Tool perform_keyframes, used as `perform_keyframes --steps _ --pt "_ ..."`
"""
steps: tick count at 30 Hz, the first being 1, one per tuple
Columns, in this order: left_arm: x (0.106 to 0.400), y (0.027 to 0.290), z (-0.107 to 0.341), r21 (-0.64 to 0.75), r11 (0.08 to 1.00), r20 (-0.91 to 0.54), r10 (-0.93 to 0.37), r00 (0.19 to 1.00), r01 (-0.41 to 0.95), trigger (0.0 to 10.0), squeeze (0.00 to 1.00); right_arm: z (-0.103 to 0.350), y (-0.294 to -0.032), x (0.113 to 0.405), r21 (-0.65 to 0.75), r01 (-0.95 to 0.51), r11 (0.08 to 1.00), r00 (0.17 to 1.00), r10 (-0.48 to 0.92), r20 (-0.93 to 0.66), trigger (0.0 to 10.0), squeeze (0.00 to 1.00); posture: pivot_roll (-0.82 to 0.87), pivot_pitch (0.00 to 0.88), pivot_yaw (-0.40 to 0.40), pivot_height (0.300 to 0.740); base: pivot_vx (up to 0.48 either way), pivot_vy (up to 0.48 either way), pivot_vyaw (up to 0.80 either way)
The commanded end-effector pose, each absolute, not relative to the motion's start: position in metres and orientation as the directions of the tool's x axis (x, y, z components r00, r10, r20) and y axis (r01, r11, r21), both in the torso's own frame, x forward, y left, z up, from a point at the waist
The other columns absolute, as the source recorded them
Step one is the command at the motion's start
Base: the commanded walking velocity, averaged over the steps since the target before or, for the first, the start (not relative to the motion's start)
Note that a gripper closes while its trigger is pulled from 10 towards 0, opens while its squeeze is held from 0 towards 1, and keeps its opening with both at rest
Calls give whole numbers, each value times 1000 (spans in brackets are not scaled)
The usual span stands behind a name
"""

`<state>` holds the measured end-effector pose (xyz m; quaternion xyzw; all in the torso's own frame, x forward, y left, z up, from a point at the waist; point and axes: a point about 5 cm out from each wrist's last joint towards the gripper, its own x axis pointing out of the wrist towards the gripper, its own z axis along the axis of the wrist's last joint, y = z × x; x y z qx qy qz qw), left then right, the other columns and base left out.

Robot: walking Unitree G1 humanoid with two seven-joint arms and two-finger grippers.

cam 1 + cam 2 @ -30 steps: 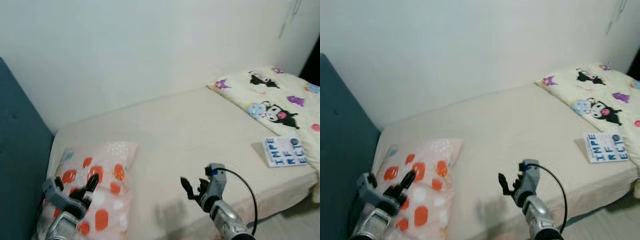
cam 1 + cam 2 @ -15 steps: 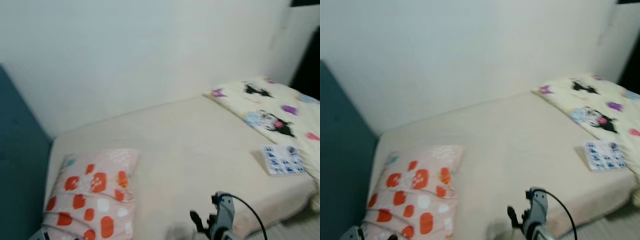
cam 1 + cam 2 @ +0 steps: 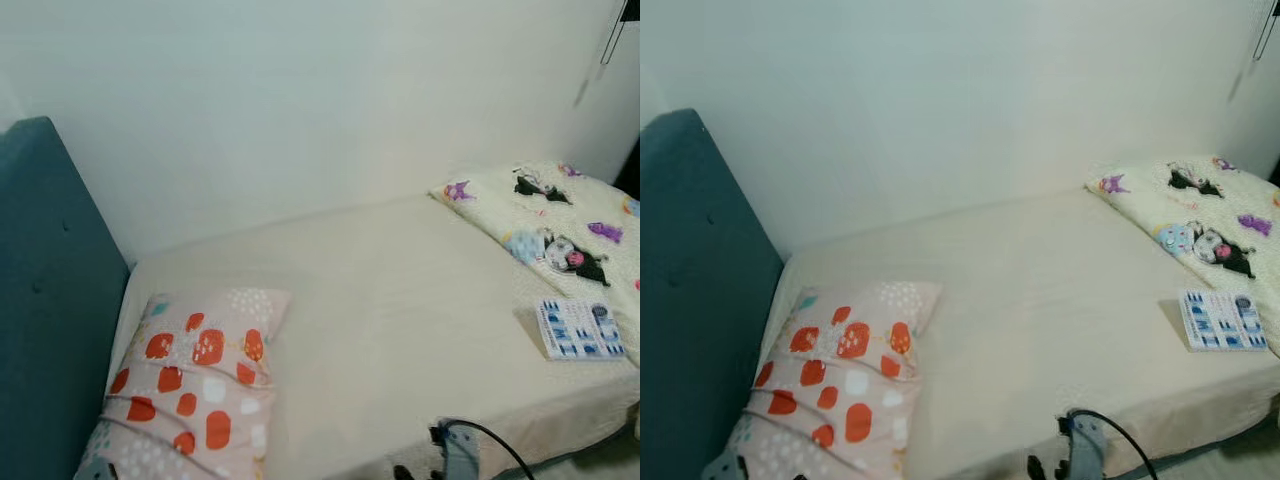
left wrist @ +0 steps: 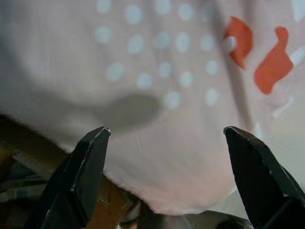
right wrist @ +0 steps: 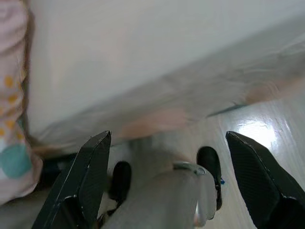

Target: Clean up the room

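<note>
Both arms have dropped; left pincer (image 4: 164,176) gapes over pillow (image 3: 195,385), right pincer (image 5: 167,181) spread above floor (image 5: 267,129).

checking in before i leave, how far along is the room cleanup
Done: the spotted pillow lies flat at the headboard end of the bed. In hand: nothing; the left gripper is open just above the pillow's edge, and the right gripper is open, low beside the bed. Left: the book lies near the bed's edge, and the cartoon-print blanket is lying flat at the foot end.
</note>
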<state>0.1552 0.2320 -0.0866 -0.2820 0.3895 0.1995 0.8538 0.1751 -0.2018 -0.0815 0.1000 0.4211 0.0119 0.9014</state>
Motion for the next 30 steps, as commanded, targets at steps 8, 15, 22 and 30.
perform_keyframes --steps 8,15,22,30 --pt "155 233 -86 -306 798 -775 109 623 -520 10000 0 -87 -196 168 164 61 985 611 93 -786 10000 0 -59 0 10 729 0 0 326" --pt "154 235 -87 -276 809 -790 116 602 -519 10000 0 -91 -199 159 133 80 988 583 62 -810 10000 0 -56 0 15 729 0 0 0" --pt "152 235 -88 -231 827 -815 125 566 -514 10000 0 -91 -199 157 134 83 987 579 61 -813 10000 0 -55 0 16 729 -103 0 0" --pt "151 234 -89 -215 838 -822 122 557 -502 10000 0 -93 -197 154 132 92 987 565 58 -823 10000 0 -54 0 23 729 -480 0 0"
